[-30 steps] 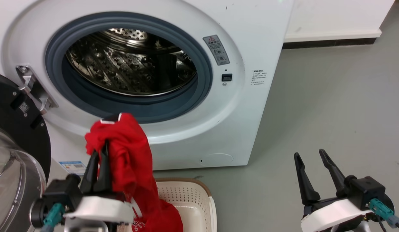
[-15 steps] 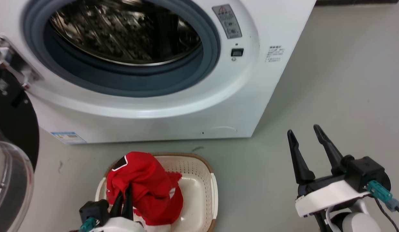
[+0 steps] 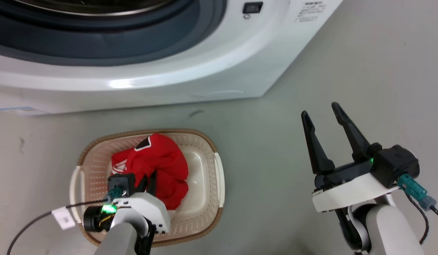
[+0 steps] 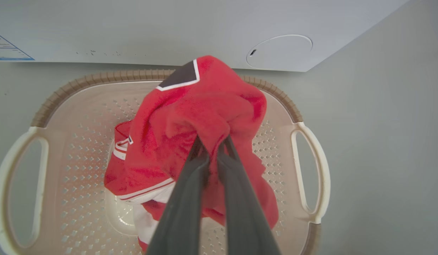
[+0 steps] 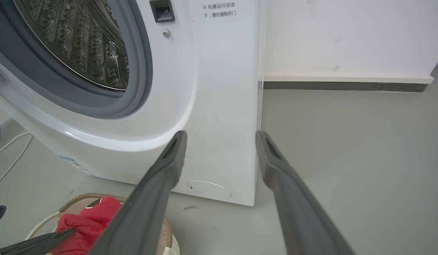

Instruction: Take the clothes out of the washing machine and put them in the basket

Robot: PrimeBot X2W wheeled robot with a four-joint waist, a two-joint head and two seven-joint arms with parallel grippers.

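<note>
Over the basket (image 3: 205, 137), left pincer (image 4: 212, 148) tight on the clothes (image 3: 162, 159); right pincer (image 3: 319, 109) wide and empty.

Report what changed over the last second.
The left gripper lowered the clothes from in front of the washing machine into the basket, still shut on them. The head camera tilted down. The right gripper stayed open and empty.

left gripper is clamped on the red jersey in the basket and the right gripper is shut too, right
Not quite. The right gripper is open: the right wrist view shows its two fingers spread apart with nothing between them. The rest holds: the left gripper is shut on the red jersey, inside the basket.
</note>
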